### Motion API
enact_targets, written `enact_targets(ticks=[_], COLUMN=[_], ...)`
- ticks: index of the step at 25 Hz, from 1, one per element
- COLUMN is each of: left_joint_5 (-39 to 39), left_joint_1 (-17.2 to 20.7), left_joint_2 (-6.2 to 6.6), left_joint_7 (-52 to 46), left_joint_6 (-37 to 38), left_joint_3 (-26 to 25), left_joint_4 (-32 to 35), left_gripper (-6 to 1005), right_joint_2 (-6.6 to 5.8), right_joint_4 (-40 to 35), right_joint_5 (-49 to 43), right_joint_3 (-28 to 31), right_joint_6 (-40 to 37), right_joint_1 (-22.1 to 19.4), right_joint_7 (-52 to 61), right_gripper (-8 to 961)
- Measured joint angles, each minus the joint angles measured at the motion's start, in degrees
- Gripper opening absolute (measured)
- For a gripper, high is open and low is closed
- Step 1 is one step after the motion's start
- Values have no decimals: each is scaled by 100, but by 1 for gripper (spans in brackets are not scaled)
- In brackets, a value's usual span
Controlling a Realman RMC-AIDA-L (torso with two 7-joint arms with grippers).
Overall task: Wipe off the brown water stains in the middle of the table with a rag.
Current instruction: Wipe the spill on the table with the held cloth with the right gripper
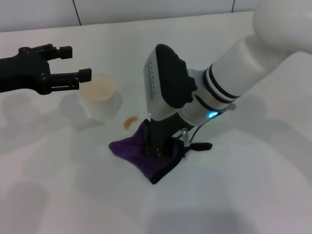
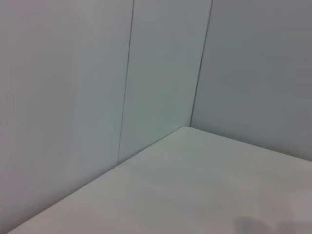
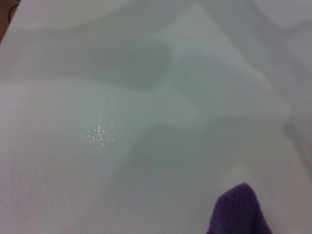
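The dark purple rag (image 1: 146, 156) lies bunched on the white table (image 1: 253, 185) near the middle. My right gripper (image 1: 155, 144) points at a slant down into it, its black fingers shut on the cloth. The brown water stain (image 1: 130, 122), a small orange-brown blot, sits just beyond the rag's far left edge, uncovered and close to the gripper. One purple corner of the rag (image 3: 239, 212) shows in the right wrist view. My left gripper (image 1: 75, 62) hangs open at the left, above the table, with nothing between its fingers.
A pale translucent cup (image 1: 99, 97) with a beige rim stands just left of the stain, under the left gripper's fingertips. The left wrist view shows only the grey wall panels (image 2: 161, 73) and a table corner (image 2: 195, 185).
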Motion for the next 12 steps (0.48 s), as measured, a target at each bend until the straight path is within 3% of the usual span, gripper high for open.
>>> enact_targets(ticks=[12], left_joint_5=[-4], left_joint_1=[-58], left_joint_2=[-1], left_joint_7=[0], left_joint_6=[0], left_joint_3=[0], left_joint_4=[0], left_gripper=[861], right_joint_2=[23], right_joint_4=[-5], right_joint_5=[31], right_joint_3=[-21], right_joint_6=[268], right_joint_1=[170], right_joint_7=[272], right_gripper=[59])
